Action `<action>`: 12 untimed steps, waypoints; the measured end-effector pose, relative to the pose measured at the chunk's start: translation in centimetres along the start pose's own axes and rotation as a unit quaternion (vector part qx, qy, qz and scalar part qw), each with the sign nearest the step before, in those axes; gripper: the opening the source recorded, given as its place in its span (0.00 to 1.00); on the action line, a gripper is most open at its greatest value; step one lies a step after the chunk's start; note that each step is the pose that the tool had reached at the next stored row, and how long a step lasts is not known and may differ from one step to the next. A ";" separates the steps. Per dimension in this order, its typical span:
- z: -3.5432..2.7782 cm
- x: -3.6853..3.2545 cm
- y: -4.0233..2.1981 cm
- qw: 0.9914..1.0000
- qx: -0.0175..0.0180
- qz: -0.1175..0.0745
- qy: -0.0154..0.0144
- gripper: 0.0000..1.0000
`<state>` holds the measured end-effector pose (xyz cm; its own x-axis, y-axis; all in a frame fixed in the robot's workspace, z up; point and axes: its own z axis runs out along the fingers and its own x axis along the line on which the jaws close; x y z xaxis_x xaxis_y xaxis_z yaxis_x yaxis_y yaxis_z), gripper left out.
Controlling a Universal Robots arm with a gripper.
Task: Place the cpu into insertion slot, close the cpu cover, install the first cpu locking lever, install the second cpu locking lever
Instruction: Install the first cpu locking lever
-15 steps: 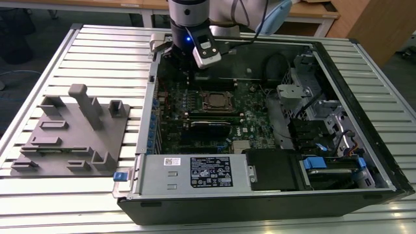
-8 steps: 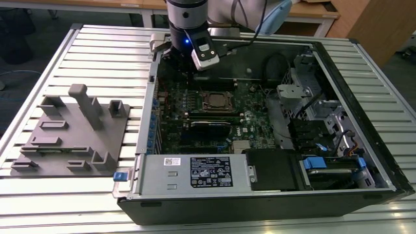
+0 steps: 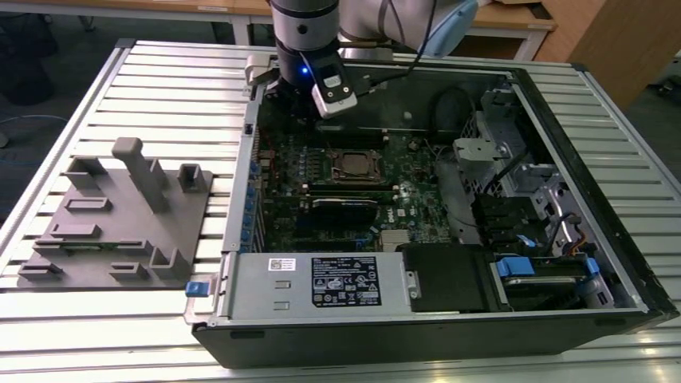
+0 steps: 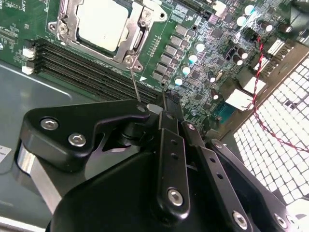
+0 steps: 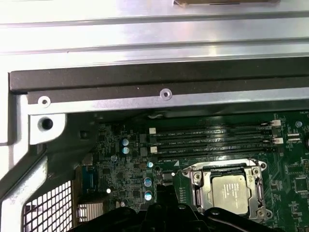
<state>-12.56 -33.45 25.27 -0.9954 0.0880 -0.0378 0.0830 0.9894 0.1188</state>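
Fingers (image 4: 170, 130) drawn together. Just ahead of the fingers, a small flat square silver-grey cpu (image 4: 101, 24) sits in the square metal-rimmed insertion slot (image 3: 334, 166). A thin silvery windowed cpu cover (image 4: 136, 36) lies down over it. A thin silvery wire locking lever (image 4: 134, 81) runs from the cover's corner back to the fingertips; clamped or only touching, can't tell. Cpu likely light, stiff, fragile: edges only. Lever looks springy and slick, best held at its free end.
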 end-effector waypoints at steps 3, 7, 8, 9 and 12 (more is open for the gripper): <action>0.03 0.05 -0.01 1.000 -0.005 0.000 0.000 0.10; 0.04 0.07 -0.01 1.000 -0.018 0.001 0.002 0.10; 0.07 0.08 -0.01 1.000 -0.019 0.001 0.002 0.10; 0.10 0.09 -0.02 1.000 -0.019 0.001 0.002 0.10; 0.21 0.18 -0.04 1.000 -0.020 0.001 0.002 0.10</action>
<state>-12.73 -33.45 25.05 -0.9954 0.0895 -0.0341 0.0830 0.9838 0.1588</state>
